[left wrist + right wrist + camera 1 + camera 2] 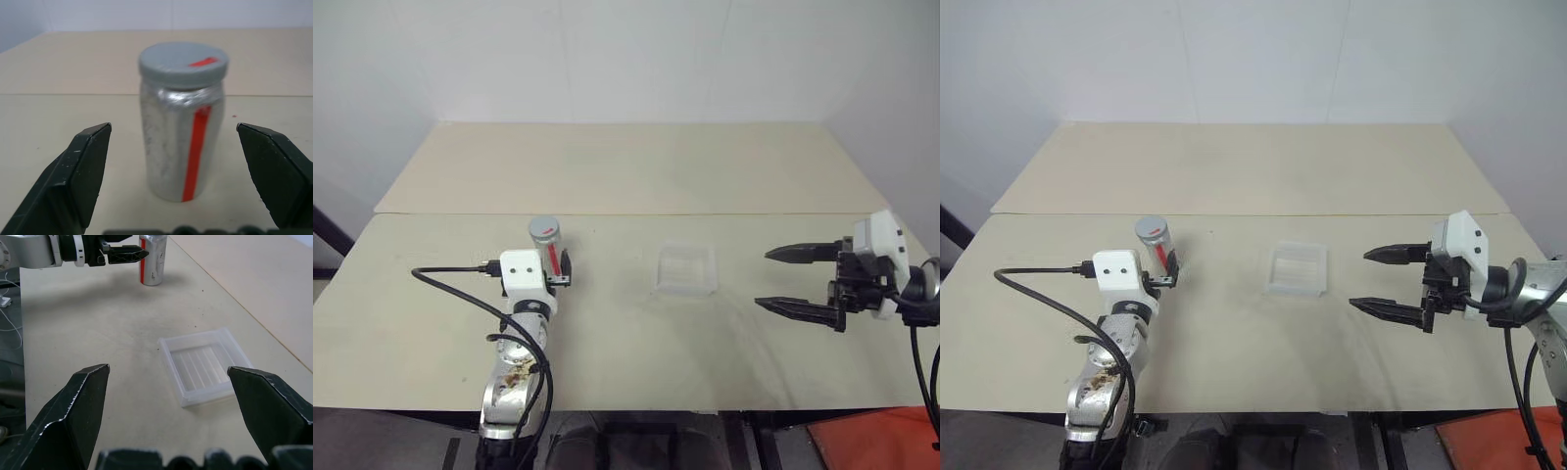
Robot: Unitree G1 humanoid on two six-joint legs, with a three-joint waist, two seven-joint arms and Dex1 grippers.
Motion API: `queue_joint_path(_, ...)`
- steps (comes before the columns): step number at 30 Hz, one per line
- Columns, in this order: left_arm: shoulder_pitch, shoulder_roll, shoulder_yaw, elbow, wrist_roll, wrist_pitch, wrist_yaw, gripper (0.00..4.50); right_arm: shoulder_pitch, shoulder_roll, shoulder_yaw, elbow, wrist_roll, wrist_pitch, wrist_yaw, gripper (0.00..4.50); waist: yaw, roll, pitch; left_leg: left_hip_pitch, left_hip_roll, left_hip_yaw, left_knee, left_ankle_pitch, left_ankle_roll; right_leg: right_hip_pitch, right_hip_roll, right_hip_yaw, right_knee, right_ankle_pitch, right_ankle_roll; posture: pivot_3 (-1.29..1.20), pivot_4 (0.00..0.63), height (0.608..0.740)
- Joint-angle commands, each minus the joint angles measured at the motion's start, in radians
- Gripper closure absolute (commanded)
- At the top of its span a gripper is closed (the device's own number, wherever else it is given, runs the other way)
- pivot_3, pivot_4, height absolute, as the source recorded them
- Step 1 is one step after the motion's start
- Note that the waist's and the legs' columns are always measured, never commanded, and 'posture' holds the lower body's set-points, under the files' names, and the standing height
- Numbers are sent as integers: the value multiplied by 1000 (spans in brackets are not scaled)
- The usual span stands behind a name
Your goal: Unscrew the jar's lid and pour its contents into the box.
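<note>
The jar [181, 142] stands upright on the table's left half, with a red stripe down its side. The grey lid [183, 62] with a red mark is on it. The contents are hidden inside. My left gripper [173, 128] is open and level, one finger on each side of the jar and apart from it. The clear box [685, 290] lies flat near the table's middle. At the right my right gripper [764, 278] is open above the table and points left toward the box, with nothing between its fingers. The right wrist view shows the box [208, 394] and, beyond it, the jar [152, 259].
A seam [705, 214] joins the beige near table [636, 343] to a second one behind it. A black cable [450, 284] loops from my left wrist. White walls stand behind and at the sides. Something orange-red [871, 441] lies on the floor at the lower right.
</note>
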State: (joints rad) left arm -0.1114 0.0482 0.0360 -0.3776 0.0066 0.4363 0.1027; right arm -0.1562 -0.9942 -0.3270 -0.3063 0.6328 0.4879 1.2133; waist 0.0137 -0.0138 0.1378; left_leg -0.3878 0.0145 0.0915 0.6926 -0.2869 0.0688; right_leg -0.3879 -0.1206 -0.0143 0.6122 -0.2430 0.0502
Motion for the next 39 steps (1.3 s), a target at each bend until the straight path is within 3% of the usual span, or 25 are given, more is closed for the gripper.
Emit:
queue_joint_path(1, -44, 18, 16, 24, -6, -37, -26, 38, -5, -4, -39, -30, 16, -13, -13, 0, 0, 0, 0, 0, 0, 0, 0, 0, 0, 0, 0, 0, 0, 0, 0, 0, 150, 740)
queue_joint_path(39, -209, 34, 8, 275, 22, -126, -46, 38, 23, 15, -56, -79, 28, -22, -55, 0, 1, 0, 0, -1, 0, 0, 0, 1, -3, 0, -1, -1, -1, 0, 0, 0, 150, 740)
